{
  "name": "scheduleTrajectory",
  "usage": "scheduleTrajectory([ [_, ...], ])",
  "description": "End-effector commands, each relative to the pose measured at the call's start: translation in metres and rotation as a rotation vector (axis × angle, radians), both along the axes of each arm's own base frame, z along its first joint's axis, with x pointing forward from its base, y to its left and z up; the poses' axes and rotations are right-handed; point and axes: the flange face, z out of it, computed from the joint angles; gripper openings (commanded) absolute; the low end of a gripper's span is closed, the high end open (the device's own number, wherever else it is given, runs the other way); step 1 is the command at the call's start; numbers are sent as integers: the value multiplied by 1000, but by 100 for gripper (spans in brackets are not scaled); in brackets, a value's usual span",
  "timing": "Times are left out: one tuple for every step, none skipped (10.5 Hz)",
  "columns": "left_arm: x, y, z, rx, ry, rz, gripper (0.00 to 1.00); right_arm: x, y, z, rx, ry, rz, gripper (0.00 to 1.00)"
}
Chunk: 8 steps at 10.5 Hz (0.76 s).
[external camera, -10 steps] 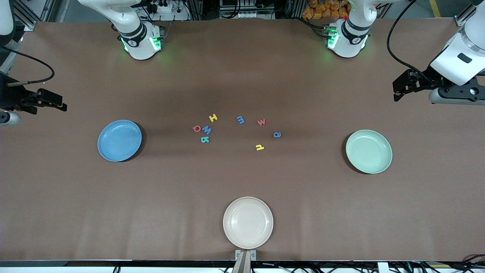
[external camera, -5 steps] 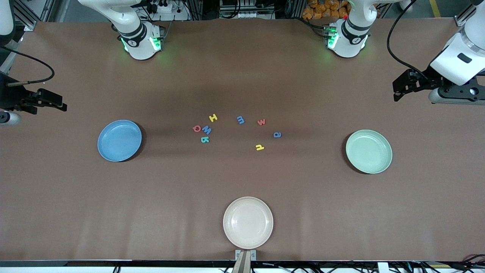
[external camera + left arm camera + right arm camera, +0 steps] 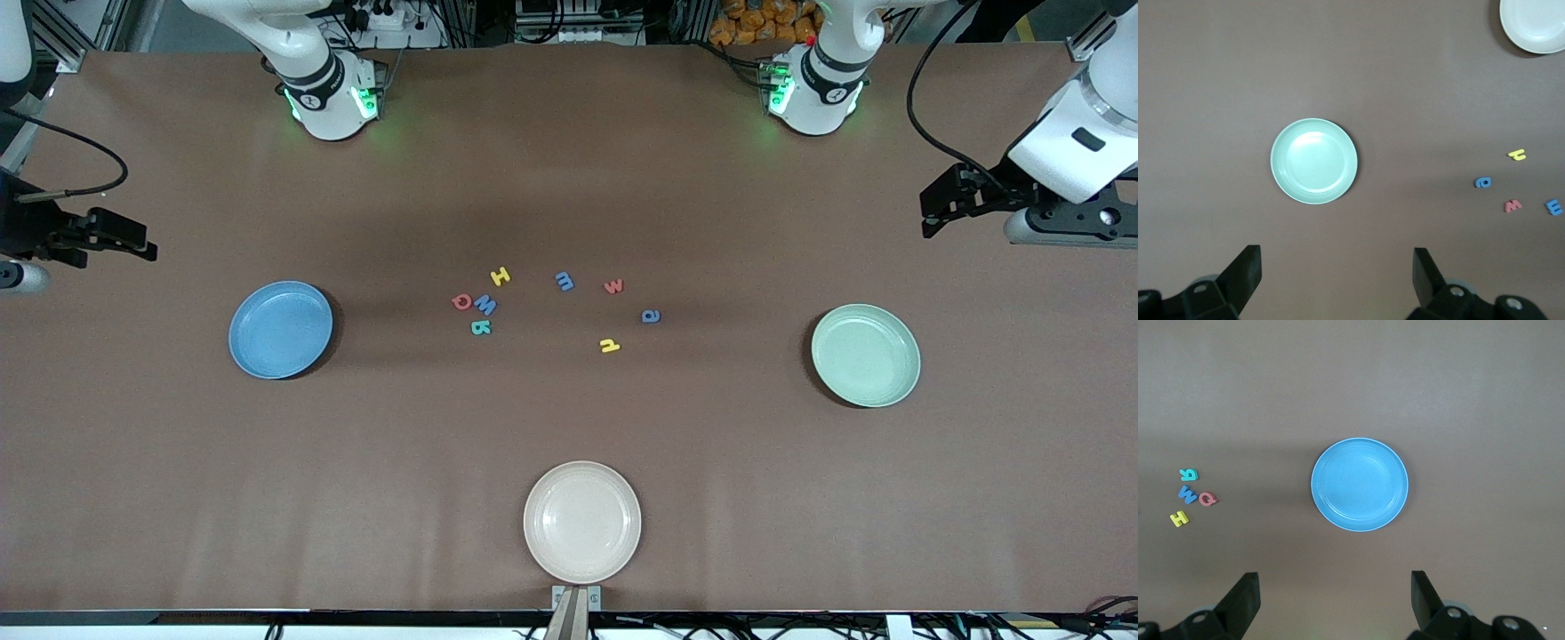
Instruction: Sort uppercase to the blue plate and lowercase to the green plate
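Note:
The uppercase letters lie clustered mid-table: yellow H (image 3: pixel 500 276), red Q (image 3: pixel 460 301), blue W (image 3: pixel 486 305) and teal R (image 3: pixel 480 328). The lowercase letters, blue m (image 3: pixel 564 282), red w (image 3: pixel 613 286), blue a (image 3: pixel 651 316) and yellow y (image 3: pixel 610 346), are spread toward the left arm's end. The blue plate (image 3: pixel 280 330) is at the right arm's end and the green plate (image 3: pixel 865 355) at the left arm's end; both hold nothing. My left gripper (image 3: pixel 1336 257) hangs open high above the table beside the green plate (image 3: pixel 1313 161). My right gripper (image 3: pixel 1335 581) hangs open beside the blue plate (image 3: pixel 1360 484).
A cream plate (image 3: pixel 581 521) with nothing in it sits at the table edge nearest the front camera. Both arm bases stand along the edge farthest from that camera. Brown table surface surrounds the letters and plates.
The left arm's hand has shifted very slightly. The letters, plates and right arm have not moved.

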Motion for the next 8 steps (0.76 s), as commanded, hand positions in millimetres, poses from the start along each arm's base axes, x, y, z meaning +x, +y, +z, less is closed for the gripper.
scheduleTrajectory([
  [10, -1, -33, -48, 74, 29, 100, -5, 1, 6, 14, -9, -5, 100],
  [17, -11, -57, -47, 95, 44, 100, -5, 1, 6, 14, -7, -6, 100],
  [24, -29, -81, -46, 101, 69, 100, -5, 1, 6, 14, -7, -6, 100],
  [31, -53, -106, -38, 111, 88, 100, -5, 1, 6, 15, -7, -4, 100],
  [36, -77, -131, -32, 127, 106, 100, -5, 0, 6, 14, -7, -6, 100],
  [42, -97, -155, -4, 120, 124, 100, -5, 0, 6, 13, -6, -4, 100],
  [44, -118, -177, 12, 124, 138, 100, -5, 0, 6, 13, -6, -4, 100],
  [43, -137, -197, 18, 136, 148, 100, -5, 0, 6, 13, -7, -4, 100],
])
